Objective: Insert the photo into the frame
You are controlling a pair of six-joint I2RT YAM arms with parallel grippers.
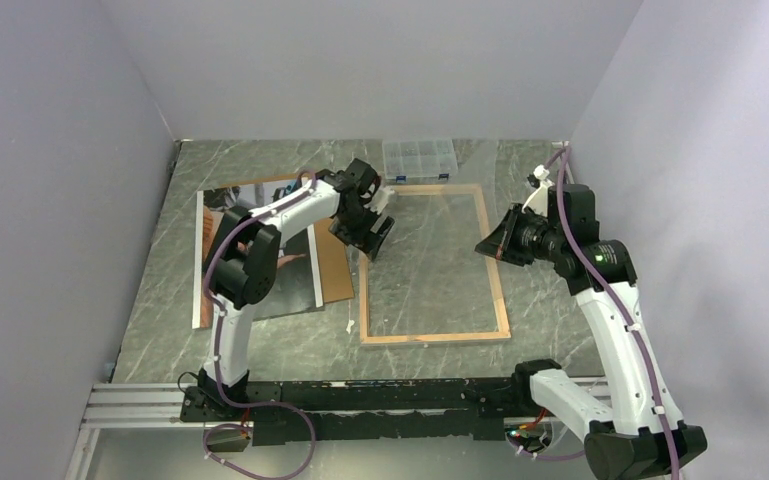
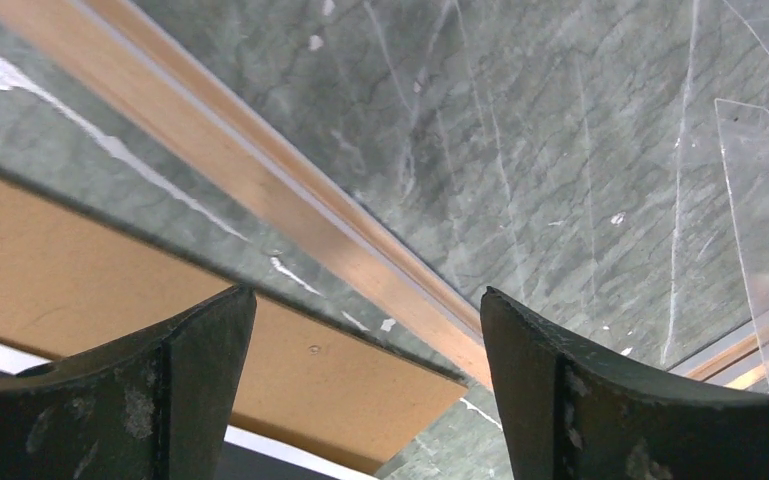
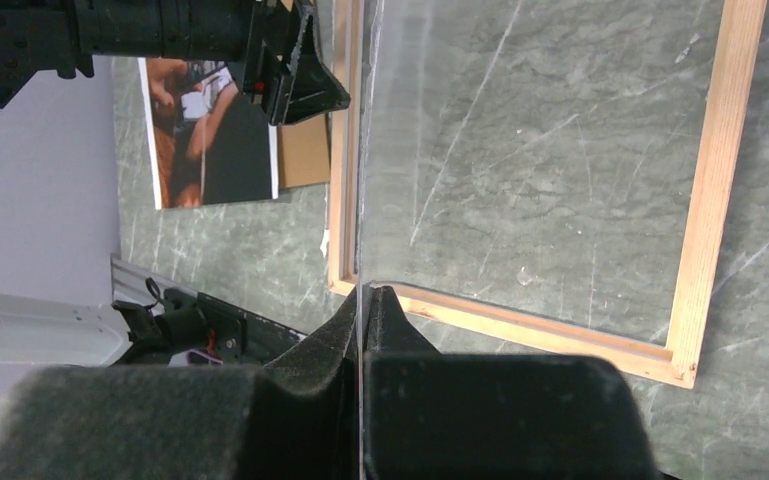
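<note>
The frame lies flat mid-table with its light wood back up. My right gripper is shut on the frame's clear pane, which it holds up on edge over the frame. In the right wrist view the pane runs as a thin line down between the closed fingers. My left gripper hangs open over the frame's left rail, its fingers holding nothing. The photo lies to the left, partly under the left arm and also showing in the right wrist view.
A brown backing board lies under the photo, sticking out on its right side. A clear plastic compartment box stands at the back beyond the frame. A small white scrap lies near the frame's near left corner. Grey walls enclose the table.
</note>
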